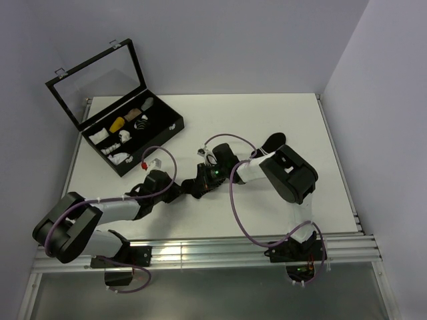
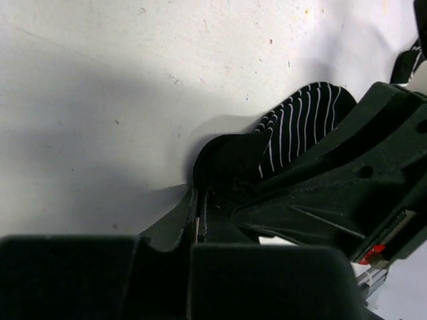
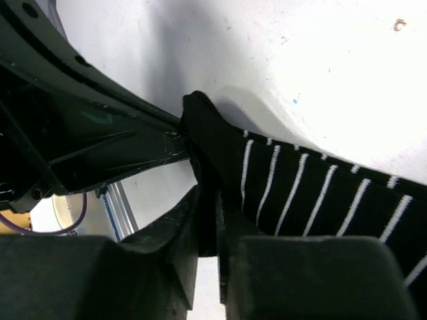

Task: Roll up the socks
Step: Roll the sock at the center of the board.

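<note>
1 white table [image 1: 280, 120], open room along right and far edges. Black case [image 1: 157, 145] at far-left corner, lid up, holding white, yellow, tan bundles [image 1: 117, 125]. Mid-table, striped black socks [image 2: 300, 123] pinched tight in left gripper [image 2: 200, 213]; right gripper [image 3: 208, 227] barely parted around cloth, grip unclear.

Both arms stretched inward, wrists low, tips meeting — left gripper [image 2: 200, 212] pinched tight, right gripper [image 3: 208, 212] nearly closed.

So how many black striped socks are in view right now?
2, as far as shows. The first sock is in the middle, pinched in both jaws; the second sock lies beyond the right arm, partly hidden by it.
</note>
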You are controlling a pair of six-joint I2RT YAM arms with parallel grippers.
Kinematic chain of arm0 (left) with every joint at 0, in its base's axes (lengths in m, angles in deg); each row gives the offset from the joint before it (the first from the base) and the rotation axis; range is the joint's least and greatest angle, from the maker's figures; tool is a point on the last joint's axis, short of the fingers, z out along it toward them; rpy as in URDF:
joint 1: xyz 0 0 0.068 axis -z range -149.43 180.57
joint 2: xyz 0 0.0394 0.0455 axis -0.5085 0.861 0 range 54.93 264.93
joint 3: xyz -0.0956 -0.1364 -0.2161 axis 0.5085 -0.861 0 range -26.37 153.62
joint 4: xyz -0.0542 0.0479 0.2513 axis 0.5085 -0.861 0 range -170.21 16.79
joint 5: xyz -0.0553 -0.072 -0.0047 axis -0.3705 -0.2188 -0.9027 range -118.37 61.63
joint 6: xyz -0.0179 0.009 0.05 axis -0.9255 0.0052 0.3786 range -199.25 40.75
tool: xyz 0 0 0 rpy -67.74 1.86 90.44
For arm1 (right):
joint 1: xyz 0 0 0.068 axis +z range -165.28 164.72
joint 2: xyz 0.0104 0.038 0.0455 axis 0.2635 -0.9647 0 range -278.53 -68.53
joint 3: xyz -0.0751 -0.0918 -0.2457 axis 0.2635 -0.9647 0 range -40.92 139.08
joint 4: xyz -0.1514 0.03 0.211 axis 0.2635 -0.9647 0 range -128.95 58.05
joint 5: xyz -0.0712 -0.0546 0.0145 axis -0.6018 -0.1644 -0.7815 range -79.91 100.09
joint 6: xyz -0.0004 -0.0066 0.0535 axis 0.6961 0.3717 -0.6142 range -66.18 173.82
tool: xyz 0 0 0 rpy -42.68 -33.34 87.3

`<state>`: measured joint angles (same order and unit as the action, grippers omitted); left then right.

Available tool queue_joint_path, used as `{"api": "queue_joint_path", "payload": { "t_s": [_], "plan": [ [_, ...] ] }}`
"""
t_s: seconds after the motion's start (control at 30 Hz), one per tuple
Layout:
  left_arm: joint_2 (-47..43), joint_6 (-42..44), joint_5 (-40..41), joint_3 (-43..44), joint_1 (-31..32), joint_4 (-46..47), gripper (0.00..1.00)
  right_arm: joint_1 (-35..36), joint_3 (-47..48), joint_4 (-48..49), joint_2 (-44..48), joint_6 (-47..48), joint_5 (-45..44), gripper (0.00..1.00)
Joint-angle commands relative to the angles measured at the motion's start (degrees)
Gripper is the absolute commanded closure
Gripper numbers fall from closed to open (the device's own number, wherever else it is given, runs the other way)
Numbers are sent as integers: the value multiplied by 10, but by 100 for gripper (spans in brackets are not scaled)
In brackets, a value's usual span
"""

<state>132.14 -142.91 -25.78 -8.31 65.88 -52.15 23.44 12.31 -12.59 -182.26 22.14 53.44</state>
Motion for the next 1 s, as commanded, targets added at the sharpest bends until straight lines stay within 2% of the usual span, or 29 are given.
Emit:
{"api": "queue_joint_path", "payload": {
  "t_s": [0.0, 0.03, 0.13, 0.23, 0.3, 0.4, 0.47, 0.67, 0.97],
  "plan": [
    [8, 31, 21, 29, -1, -35, 100, -3, -8, -35, 18, 28, -13, 78],
    [8, 33, 19, 33, -1, -38, 100, -1, -13, -40, 25, 34, -29, 73],
    [1, 38, 17, 48, -1, -62, 100, 9, -24, -69, 71, 66, -71, 65],
    [-11, 41, 19, 68, -1, -109, 100, 31, -46, -89, 133, 99, -158, 61],
    [-21, 43, 20, 86, -1, -137, 100, 56, -71, -87, 179, 122, -250, 60],
    [-24, 44, 17, 107, -1, -178, 100, 89, -109, -52, 228, 151, -354, 59],
    [-20, 44, 13, 120, -1, -198, 100, 117, -129, -8, 249, 164, -382, 57],
    [-1, 46, 0, 140, -1, -210, 100, 158, -153, 62, 245, 201, -433, 52],
    [7, 44, -2, 145, -1, -231, 100, 198, -109, 66, 186, 232, -495, 52]
  ]
}}
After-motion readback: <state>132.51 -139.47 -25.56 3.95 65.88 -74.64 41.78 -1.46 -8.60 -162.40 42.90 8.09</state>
